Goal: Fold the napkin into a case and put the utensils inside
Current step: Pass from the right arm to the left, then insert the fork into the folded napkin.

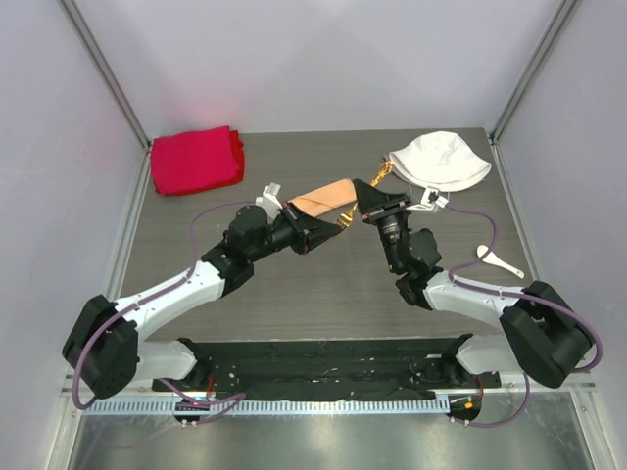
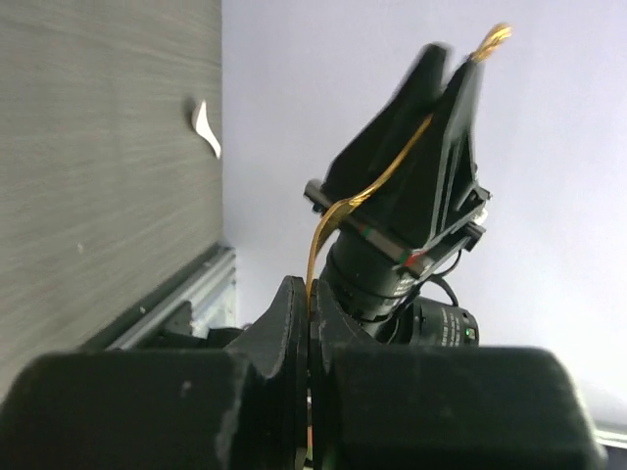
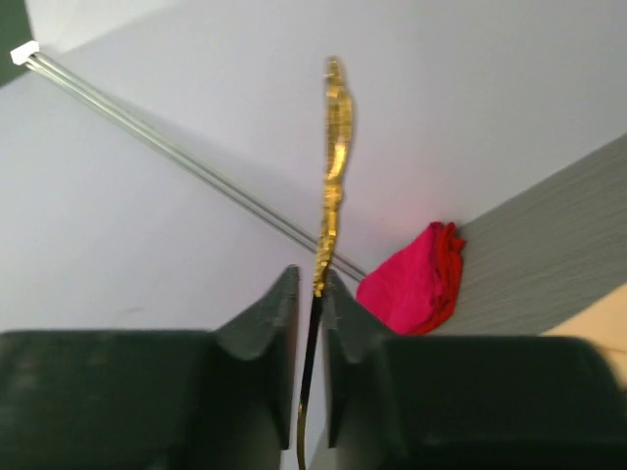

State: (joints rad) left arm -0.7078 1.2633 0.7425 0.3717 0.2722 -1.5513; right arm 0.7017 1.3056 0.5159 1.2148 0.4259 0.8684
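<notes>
A thin gold utensil [image 1: 382, 174] hangs in the air between both grippers above the table's middle. My left gripper [image 2: 312, 294] is shut on the lower end of this gold utensil [image 2: 372, 186]. My right gripper [image 3: 312, 284] stands narrowly open around the utensil's shaft, a sliver of gap showing, and the ornate gold handle [image 3: 336, 147] sticks out past its tips. The peach napkin [image 1: 321, 198] lies folded on the table just behind the left gripper [image 1: 328, 227]. A small white spoon [image 1: 500, 260] rests on the table at the right.
A white bucket hat [image 1: 441, 162] sits at the back right, close to the right gripper [image 1: 370, 201]. A thick red cloth [image 1: 194, 160] lies at the back left. Walls and metal frame posts enclose the table on three sides.
</notes>
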